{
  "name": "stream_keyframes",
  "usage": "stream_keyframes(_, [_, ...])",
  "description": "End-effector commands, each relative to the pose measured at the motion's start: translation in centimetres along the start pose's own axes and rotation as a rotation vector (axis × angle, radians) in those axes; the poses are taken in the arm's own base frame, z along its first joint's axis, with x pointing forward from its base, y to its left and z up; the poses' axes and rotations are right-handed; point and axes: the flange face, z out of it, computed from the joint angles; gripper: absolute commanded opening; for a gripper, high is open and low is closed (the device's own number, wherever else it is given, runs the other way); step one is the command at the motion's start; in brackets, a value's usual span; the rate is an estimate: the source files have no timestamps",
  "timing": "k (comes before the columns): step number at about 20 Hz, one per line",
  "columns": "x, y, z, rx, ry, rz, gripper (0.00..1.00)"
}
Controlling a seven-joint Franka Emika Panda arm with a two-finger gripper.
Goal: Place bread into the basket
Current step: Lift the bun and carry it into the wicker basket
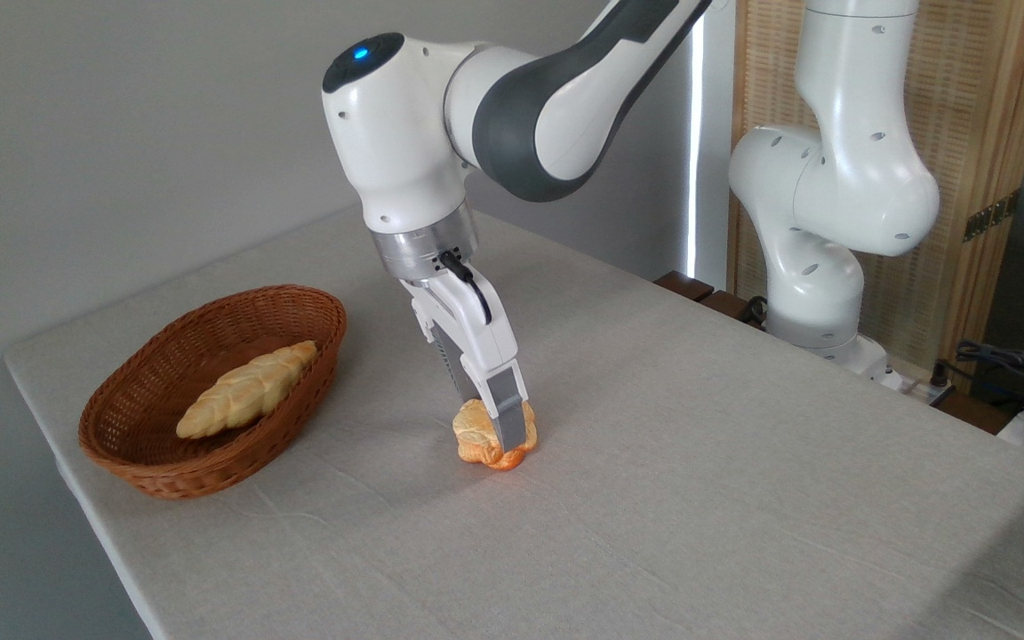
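Bread: the small lumpy bun (490,437) is sitting on the grey tablecloth (699,498), near the middle of the table, well apart from the basket (210,462) off to the left.

Gripper: the gripper (501,434) is reaching down at a slant with its fingers (507,411) straddling the bun; one grey pad is lying across its front face, and the other is hidden behind it.

Grasp: the fingers are open around the bun, which seems to be touching the cloth or barely off it; I am judging that, since the far side is out of sight.

Risk of slipping: the bun is round and uneven, and the pads are placed to grip it off to its right side, so it could be rolling out or twisting once it is going up.

Risk at the basket: the braided loaf (248,388) is already lying lengthwise inside, taking up much of the floor; a bun dropped on top of it could be bouncing off over the low flared rim.

Risk of clipping: a low carry leftward could be catching the rim and shoving the light basket toward the table edge, which it is sitting close to.

Path: nothing is standing on the cloth between bun and basket.

Surroundings: the arm's white base (819,293) is standing at the far right, with cables (1001,364) and a slatted wooden screen (965,133) behind it, all well clear.
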Motion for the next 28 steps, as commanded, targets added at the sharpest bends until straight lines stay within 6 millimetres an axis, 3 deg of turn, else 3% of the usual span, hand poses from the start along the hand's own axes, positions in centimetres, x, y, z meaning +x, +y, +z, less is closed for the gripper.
stream_keyframes(1, [0.0, 0.1, 0.2, -0.002, -0.017, 0.024, 0.98])
stream_keyframes(4, [0.2, 0.2, 0.2, -0.001, -0.016, 0.030, 0.52])
stream_keyframes(5, [0.2, 0.2, 0.2, -0.001, -0.016, 0.028, 0.49])
stream_keyframes(15, [0.2, 0.2, 0.1, 0.000, -0.015, 0.028, 0.51])
stream_keyframes(18, [0.2, 0.2, -0.8, 0.010, 0.002, 0.015, 0.52])
stream_keyframes(23, [2.1, -0.5, -6.8, 0.069, 0.119, -0.076, 0.58])
stream_keyframes(27, [5.4, 0.5, -10.6, 0.037, 0.245, -0.179, 0.59])
stream_keyframes(28, [7.4, 1.4, -11.0, 0.024, 0.269, -0.198, 0.59])
